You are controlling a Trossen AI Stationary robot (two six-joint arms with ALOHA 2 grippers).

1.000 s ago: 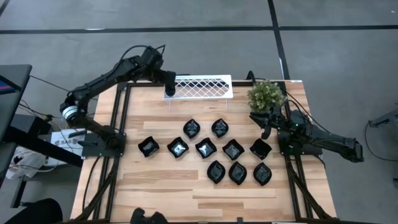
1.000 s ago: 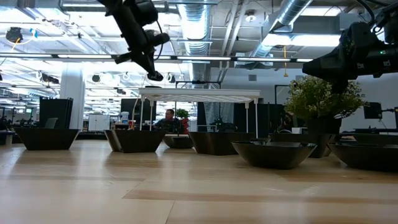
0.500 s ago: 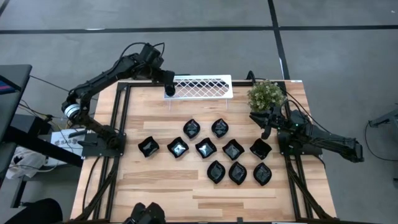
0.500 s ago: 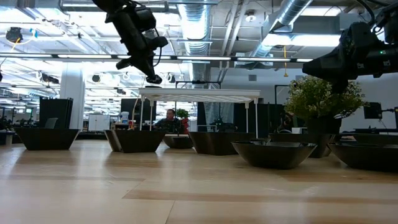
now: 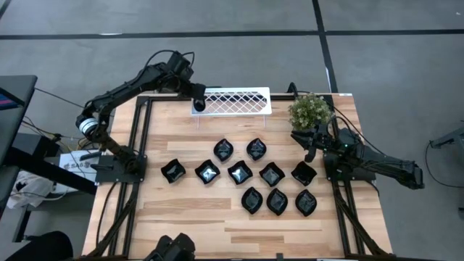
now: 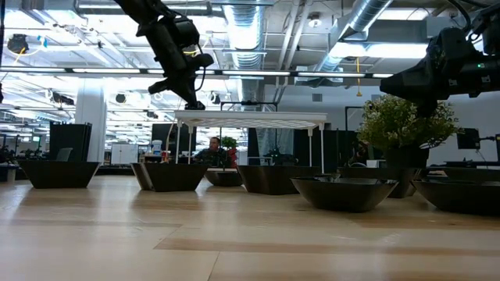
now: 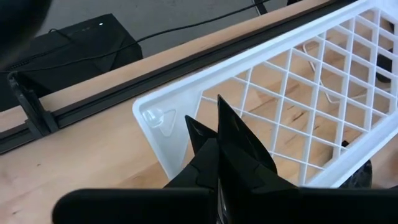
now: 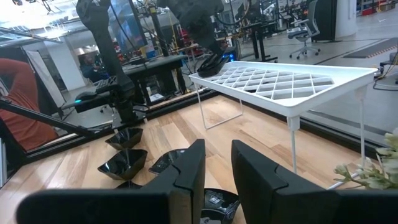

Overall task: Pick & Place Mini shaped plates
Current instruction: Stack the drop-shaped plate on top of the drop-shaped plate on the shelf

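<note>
Several glossy black mini shaped plates rest on their bases on the wooden table, from one at the left to a group at the right. In the low view they stand in a row. My left gripper is shut on a black mini shaped plate, and hovers just over the left end of the white lattice tray. In its wrist view the fingertips point down at the tray's corner. My right gripper waits level at the table's right side, open by a narrow gap with nothing between its fingers.
The lattice tray stands on thin legs at the table's far edge. A green potted plant stands at the far right, beside my right arm. Black rails run along the table's left and right sides. Bare wood lies near the front edge.
My left gripper has come down toward the left end of the lattice tray, staying shut, and has tipped a little. The plates on the table and the tray have not moved.
</note>
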